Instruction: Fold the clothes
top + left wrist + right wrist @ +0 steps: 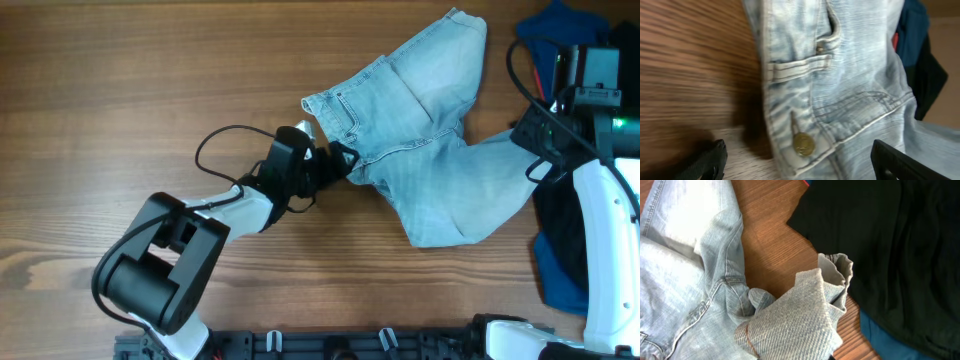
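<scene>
- The denim shorts (430,150) lie crumpled on the table (120,80), right of centre and toward the far side. One leg reaches up and right toward the black garment (900,240) and the blue garment (562,275).
- The left gripper (338,160) has its fingers (710,160) wide apart on either side of the waistband (790,70), by the button (803,144). Closing too shallow would likely catch only the top layer, and the band could slip out on the lift.
- The right gripper (530,150) sits at the leg hem (835,265), which stands bunched up toward its camera. It is clamped.
- A pull from there is unlikely to drag the black garment along, since it lies well below the hem.
- Uneven pulls from the two arms would twist the legs — giving a skewed fold.
</scene>
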Robot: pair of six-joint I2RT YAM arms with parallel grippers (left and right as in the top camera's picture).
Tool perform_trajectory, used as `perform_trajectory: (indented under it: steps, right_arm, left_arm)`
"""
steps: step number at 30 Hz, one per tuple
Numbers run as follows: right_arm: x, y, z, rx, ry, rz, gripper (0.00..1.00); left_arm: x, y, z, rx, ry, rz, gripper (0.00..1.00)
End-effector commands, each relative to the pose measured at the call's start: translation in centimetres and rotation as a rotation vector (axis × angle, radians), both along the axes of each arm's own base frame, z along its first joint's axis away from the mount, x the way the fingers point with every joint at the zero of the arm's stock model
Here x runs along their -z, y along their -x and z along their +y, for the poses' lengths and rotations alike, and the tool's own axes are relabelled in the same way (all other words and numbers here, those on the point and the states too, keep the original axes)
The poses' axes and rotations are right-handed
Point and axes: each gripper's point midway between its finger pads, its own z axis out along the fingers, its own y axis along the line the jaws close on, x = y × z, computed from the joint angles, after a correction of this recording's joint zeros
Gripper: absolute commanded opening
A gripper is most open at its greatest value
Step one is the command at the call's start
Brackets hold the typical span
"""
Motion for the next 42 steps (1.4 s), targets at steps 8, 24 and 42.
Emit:
perform_trajectory:
  steps: [8, 24, 42]
  right_arm:
    - [-1.2, -0.2, -0.3, 0.024, 0.004, -0.036, 0.04]
    - [-1.0, 0.2, -0.3, 0.024, 0.004, -0.017, 0.04]
    - [-0.9, 0.5, -0.3, 0.023, 0.003, -0.004, 0.04]
  left_arm:
    - [0.5, 0.7, -1.5, -0.002, 0.008, 0.011, 0.89]
    - [-7.4, -3.5, -2.6, 0.015, 0.256, -0.228, 0.04]
    - [-34.0, -6.0, 18.6, -0.366, 0.344, -0.867, 0.04]
